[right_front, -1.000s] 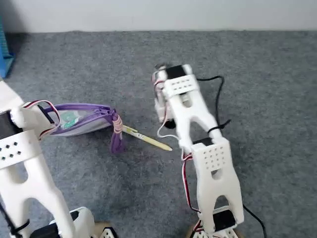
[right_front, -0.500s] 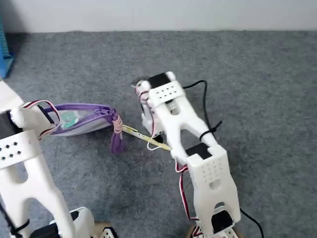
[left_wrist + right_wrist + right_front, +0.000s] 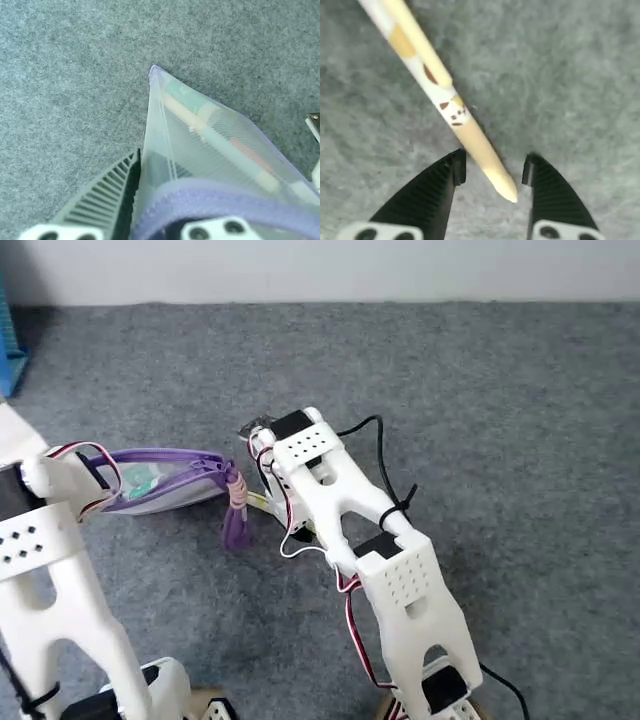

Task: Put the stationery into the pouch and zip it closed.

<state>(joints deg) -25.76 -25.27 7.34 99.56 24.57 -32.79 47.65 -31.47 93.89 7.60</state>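
The right end effector [image 3: 492,165] stood open, jaws straddling the pen [image 3: 432,77] tip on the bench [image 3: 570,75]. The left end effector [image 3: 150,195] gripped the pouch [image 3: 215,145] edge.

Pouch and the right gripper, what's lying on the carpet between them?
In the high view, a purple tassel and a short stretch of the yellow pen lie between the pouch and the right gripper.

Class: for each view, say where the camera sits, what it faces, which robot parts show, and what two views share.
High: fixed overhead, facing down at the table; left arm, right arm show.
Left wrist: on that arm, facing the pouch; left gripper grips it.
Right wrist: on that arm, facing the pen; right gripper open astride it.
Shared: pouch, high and left wrist.
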